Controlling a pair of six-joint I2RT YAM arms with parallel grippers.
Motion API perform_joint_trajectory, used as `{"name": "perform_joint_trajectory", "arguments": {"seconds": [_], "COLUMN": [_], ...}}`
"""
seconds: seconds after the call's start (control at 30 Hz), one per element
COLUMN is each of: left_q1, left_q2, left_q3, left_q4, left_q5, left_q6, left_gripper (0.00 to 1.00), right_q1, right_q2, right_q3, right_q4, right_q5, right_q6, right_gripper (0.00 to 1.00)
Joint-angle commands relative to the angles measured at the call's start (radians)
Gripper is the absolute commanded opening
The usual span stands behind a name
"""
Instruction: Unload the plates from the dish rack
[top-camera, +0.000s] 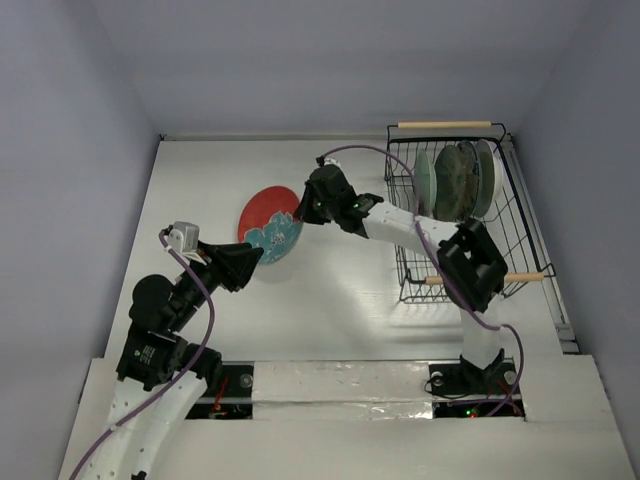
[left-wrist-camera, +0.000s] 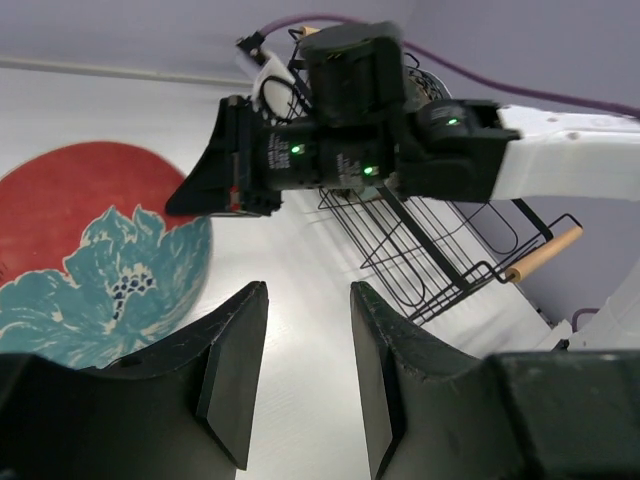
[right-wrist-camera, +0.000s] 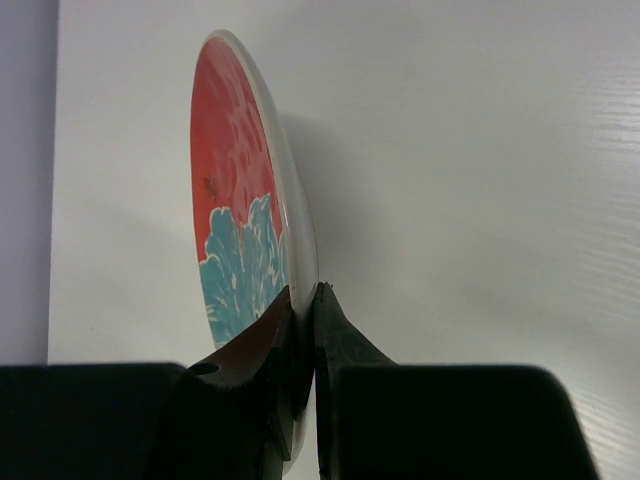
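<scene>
Only one is out so far: the right hand clenches the red plate by its rim, left of the dish rack, with the left hand released near it and the remaining plates standing at the rack's far end.

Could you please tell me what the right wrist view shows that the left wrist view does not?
Only the right wrist view shows the red plate edge-on, its rim pinched in the right gripper. Only the left wrist view shows the left gripper open and empty, plus the dish rack with its wooden handle. Both show the plate's blue flower and the white table.
</scene>
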Motion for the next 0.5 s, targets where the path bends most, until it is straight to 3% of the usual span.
{"name": "perform_joint_trajectory", "arguments": {"seconds": [0.0,0.2,0.3,0.47], "left_q1": [0.005,0.005,0.005,0.005], "left_q2": [0.001,0.006,0.009,0.014], "left_q3": [0.006,0.003,0.003,0.002], "left_q4": [0.036,0.042,0.044,0.042], "left_q5": [0.0,0.008,0.01,0.005], "left_q6": [-0.001,-0.002,-0.002,-0.004], "left_gripper": [0.35,0.36,0.36,0.36], "right_q1": [0.0,0.0,0.0,0.0], "right_q2": [-0.001,0.069,0.083,0.091], "right_q3": [0.061,-0.038,-0.079,-0.107], "right_q4": [0.318,0.395,0.419,0.367], "right_q5": [-0.023,-0.023,-0.017,0.023], "right_q6": [0.136,0.198,0.21,0.196], "right_gripper": [0.0,0.09,0.32,0.52]}}
